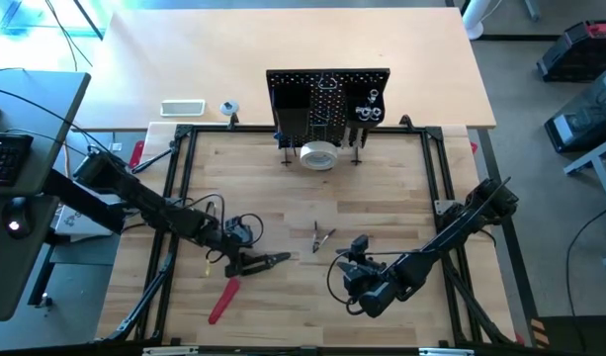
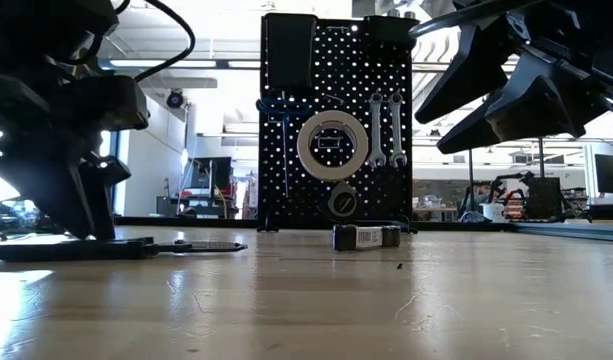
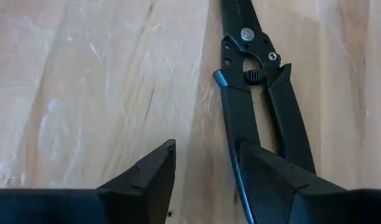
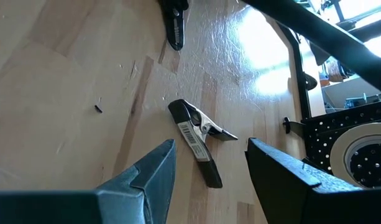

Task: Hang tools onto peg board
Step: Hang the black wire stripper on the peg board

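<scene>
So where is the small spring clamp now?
In the high view the small spring clamp lies on the table's middle, between the left claw and the right claw, in front of the peg board.

Right gripper fingers spread above wooden table; small black-handled spring clamp lying beyond; peg board with white tape roll at edge.

Two dark, nearly black robot arms, each built of slim straight links joined by bulkier rounded joint housings. Thin black cables loop loosely beside the left arm's wrist and curl around the right arm's wrist. The left gripper and right gripper each end in two matte black fingers, broad at the base, tapering to angular, faceted wedge tips with bevelled inner edges and a small notch near each point.
</scene>
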Controlling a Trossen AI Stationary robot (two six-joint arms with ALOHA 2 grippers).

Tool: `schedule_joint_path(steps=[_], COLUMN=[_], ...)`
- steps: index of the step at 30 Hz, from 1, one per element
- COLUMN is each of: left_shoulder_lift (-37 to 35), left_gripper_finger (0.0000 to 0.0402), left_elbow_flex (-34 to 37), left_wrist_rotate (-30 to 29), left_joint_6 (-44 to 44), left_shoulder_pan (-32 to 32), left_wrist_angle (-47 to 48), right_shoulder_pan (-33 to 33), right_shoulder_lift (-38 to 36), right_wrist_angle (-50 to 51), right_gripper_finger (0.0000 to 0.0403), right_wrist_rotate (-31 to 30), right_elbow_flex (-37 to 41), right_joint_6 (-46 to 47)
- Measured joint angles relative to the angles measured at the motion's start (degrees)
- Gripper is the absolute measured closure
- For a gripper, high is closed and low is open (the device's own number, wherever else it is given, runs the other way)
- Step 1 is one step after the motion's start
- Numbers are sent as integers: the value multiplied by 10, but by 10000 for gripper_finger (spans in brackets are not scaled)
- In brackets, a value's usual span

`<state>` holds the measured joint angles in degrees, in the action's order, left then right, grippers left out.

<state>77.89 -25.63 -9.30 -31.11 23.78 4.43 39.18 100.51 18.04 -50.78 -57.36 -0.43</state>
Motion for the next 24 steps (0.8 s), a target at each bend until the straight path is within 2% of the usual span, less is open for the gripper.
schedule_joint_path(steps=[4,14,20,24], left_shoulder_lift=[-18,-31,-31,-32], left_gripper_finger=[230,161,151,151], left_elbow_flex=[0,-1,-2,-2], left_wrist_rotate=[-1,0,4,8], left_joint_6=[3,-1,-2,-11], left_shoulder_pan=[-2,-1,-1,-1], left_wrist_angle=[0,13,11,9], right_shoulder_pan=[0,0,0,-10], right_shoulder_lift=[0,0,0,0], right_wrist_angle=[-1,-3,-4,-33], right_gripper_finger=[210,210,210,210], right_wrist_rotate=[0,0,0,-17], right_elbow_flex=[0,0,0,0], right_joint_6=[0,0,-4,-164])
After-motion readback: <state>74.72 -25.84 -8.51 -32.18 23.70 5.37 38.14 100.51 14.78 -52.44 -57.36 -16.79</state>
